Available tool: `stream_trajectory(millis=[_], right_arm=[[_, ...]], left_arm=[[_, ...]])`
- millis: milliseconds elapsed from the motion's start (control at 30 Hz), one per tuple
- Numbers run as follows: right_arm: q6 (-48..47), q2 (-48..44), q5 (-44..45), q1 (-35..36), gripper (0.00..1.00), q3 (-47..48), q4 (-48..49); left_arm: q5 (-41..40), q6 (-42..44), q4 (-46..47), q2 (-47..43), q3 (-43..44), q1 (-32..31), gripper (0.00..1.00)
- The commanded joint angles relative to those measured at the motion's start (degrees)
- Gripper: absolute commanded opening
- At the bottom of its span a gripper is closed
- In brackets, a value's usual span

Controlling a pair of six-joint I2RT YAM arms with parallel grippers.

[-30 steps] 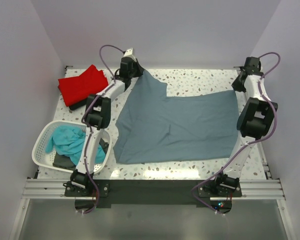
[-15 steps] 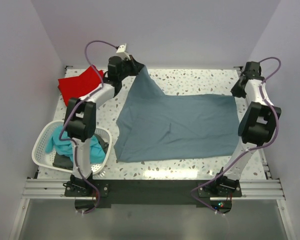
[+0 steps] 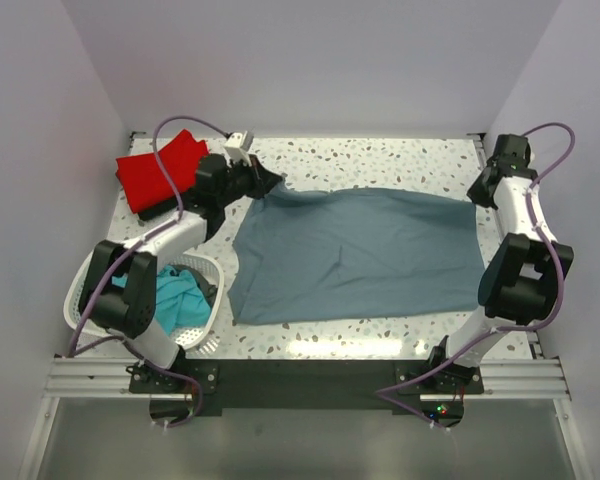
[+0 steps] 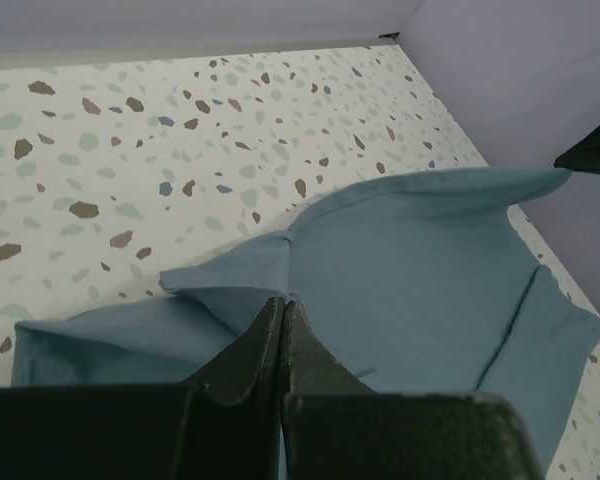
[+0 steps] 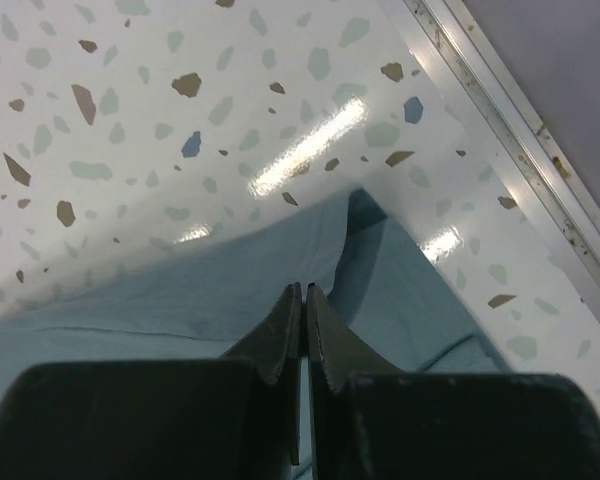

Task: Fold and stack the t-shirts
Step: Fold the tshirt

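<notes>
The large slate grey-blue t-shirt (image 3: 355, 250) lies spread across the table. My left gripper (image 3: 268, 184) is shut on its far left corner, and the cloth (image 4: 420, 260) bunches at the closed jaws of the left gripper (image 4: 283, 303). My right gripper (image 3: 479, 189) is shut on the far right corner; the fabric (image 5: 180, 290) is pinched between the tips of the right gripper (image 5: 305, 290). A folded red t-shirt (image 3: 162, 168) rests on a black one (image 3: 157, 210) at the far left. The teal t-shirt (image 3: 177, 297) lies in the basket.
The white lattice basket (image 3: 78, 288) stands at the near left, under my left arm, with a dark garment (image 3: 209, 287) beside the teal one. A metal rail (image 5: 500, 100) edges the table on the right. Walls close in the back and both sides.
My left gripper has swung up and nearer, bringing the raised shirt corner higher over the table. The right gripper has shifted a little nearer, and the far hem now runs nearly straight.
</notes>
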Motion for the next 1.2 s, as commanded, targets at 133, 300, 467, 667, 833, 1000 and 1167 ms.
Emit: stream_trajectory(millis=[133, 300, 467, 667, 833, 1000, 1167], right_arm=[[-0.8, -4.6, 5.0, -0.9, 0.00, -5.1, 0.5], [0.1, -5.3, 7.4, -1.2, 0.00, -6.4, -0.2], [0.4, -6.8, 9.4, -1.5, 0.00, -7.6, -1.0], [0.5, -9.4, 12.8, -1.8, 0.00, -9.9, -0.8], [0.6, -9.4, 14.1, -2.0, 0.00, -10.5, -1.6], [0.9, -9.7, 15.6, -1.9, 0.00, -11.9, -1.8], [1.7, -10.1, 16.0, -2.1, 0.00, -13.8, -2.2]], left_arm=[[-0.8, 3.4, -2.6, -16.1, -11.4, -1.0, 0.00], [-2.2, 3.0, -5.4, -22.9, -17.8, -2.5, 0.00], [-3.7, 2.3, -7.8, -27.3, -22.1, -3.5, 0.00], [-5.4, 1.9, -10.3, -31.9, -24.4, -3.8, 0.00], [-5.2, 1.6, -11.6, -34.5, -26.0, -4.0, 0.00], [-4.9, 0.8, -13.4, -37.9, -28.9, -4.6, 0.00], [-5.4, 0.4, -15.2, -40.4, -31.4, -5.0, 0.00]])
